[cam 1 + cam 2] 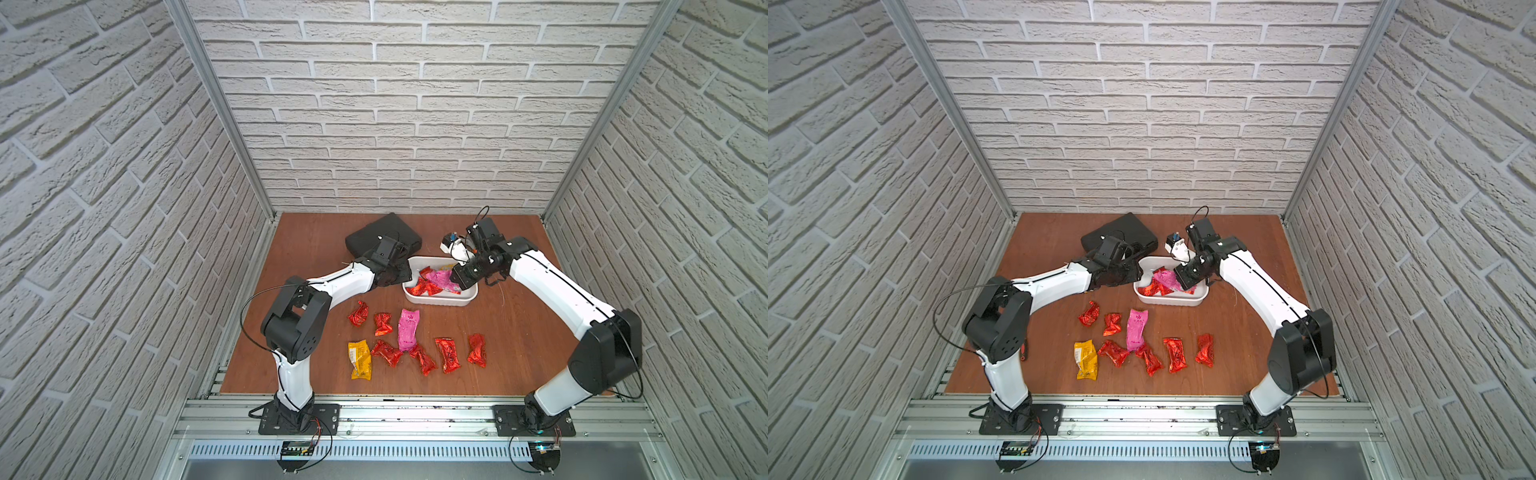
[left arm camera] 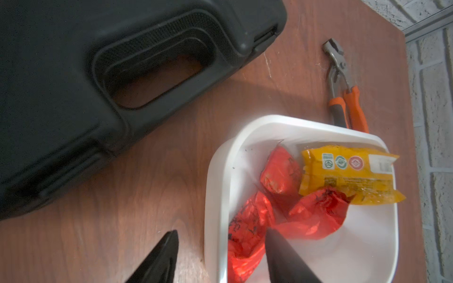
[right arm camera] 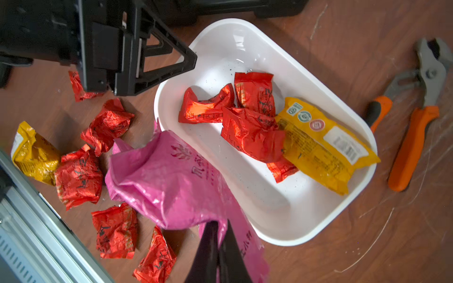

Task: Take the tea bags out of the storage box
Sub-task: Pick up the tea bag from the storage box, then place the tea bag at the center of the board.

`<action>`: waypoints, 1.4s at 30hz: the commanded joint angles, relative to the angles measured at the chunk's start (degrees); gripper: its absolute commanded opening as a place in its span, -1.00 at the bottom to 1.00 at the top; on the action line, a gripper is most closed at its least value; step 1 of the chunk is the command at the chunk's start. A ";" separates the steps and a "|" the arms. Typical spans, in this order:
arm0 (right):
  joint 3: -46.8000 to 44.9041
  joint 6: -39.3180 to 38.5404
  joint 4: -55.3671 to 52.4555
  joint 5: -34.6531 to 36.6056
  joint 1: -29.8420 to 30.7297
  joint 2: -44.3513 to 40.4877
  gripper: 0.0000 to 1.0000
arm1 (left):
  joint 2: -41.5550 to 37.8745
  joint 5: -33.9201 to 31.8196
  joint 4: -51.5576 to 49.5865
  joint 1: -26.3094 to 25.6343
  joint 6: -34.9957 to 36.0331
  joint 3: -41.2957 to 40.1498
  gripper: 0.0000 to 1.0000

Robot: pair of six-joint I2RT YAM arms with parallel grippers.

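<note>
Nearest the lens, the right claw [image 3: 220, 224] is pinched shut on one end of the pink tea bag [image 3: 166, 176]. The packet hangs crumpled across the wall of the storage box [image 3: 264, 201] that faces the arm bases. We judge the step in hand to be lifting this packet out, roughly mid-task.

Inside the box we count about four red tea bags [image 3: 250, 132] and one yellow tea bag [image 3: 323, 144].

We note the left claw [image 2: 221, 232] open and astride the box's wall, one finger outside over the tabletop [image 2: 147, 183], one inside above a red packet.

We see the unloaded packets [image 1: 409, 332] on the box's arm-base side. Beyond the box lie the black case [image 2: 98, 85] and the pliers [image 2: 343, 98].

Next move, as we judge it: carry the pink packet clear of the rim and release it among the unloaded ones. Foil looks slippery, so we would watch the grip.
</note>
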 commanded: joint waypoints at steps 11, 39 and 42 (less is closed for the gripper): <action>-32.20 41.00 6.13 0.99 -1.93 -29.66 -0.96 | 4.89 -0.06 -3.61 0.29 0.62 4.55 -0.25; -50.24 66.92 25.37 1.41 -2.12 -31.53 -0.36 | 3.81 -3.71 -5.71 -0.88 1.26 4.44 -1.00; -46.92 63.02 17.89 6.38 -2.21 -34.72 -0.15 | 3.48 -4.29 -5.78 -0.86 1.18 4.26 -1.00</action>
